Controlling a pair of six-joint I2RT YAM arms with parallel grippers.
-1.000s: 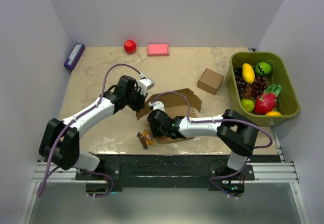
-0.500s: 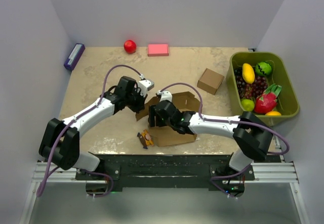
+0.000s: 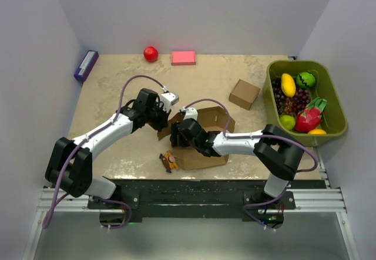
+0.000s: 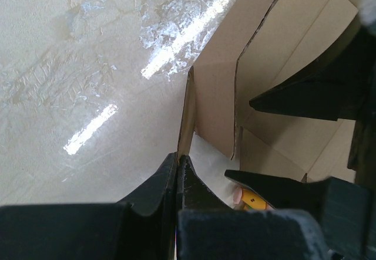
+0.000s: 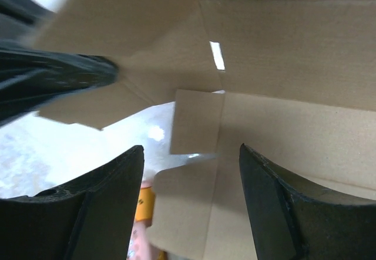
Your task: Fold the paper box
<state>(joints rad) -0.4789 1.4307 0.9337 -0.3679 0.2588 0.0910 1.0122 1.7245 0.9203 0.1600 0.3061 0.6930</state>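
From above, the paper box (image 3: pixel 200 159) is lying half-formed on the tabletop (image 3: pixel 117 84), the left fingers (image 3: pixel 164 120) meeting its left flap and the right fingers (image 3: pixel 179 132) reaching into it. At the left wrist, those fingers are pinching the upright flap's thin edge; they should be steadying it. At the right wrist, spread fingers are gripping nothing over the box's inside, ready for pressing panels along creases. The glossy beige tabletop is probably letting cardboard slide; white walls (image 3: pixel 194 13) are standing well apart from the box.

White arm links (image 3: pixel 106 132), black joints (image 3: pixel 70 167), purple cables (image 3: pixel 125 90), black pincer fingers (image 4: pixel 157 185)
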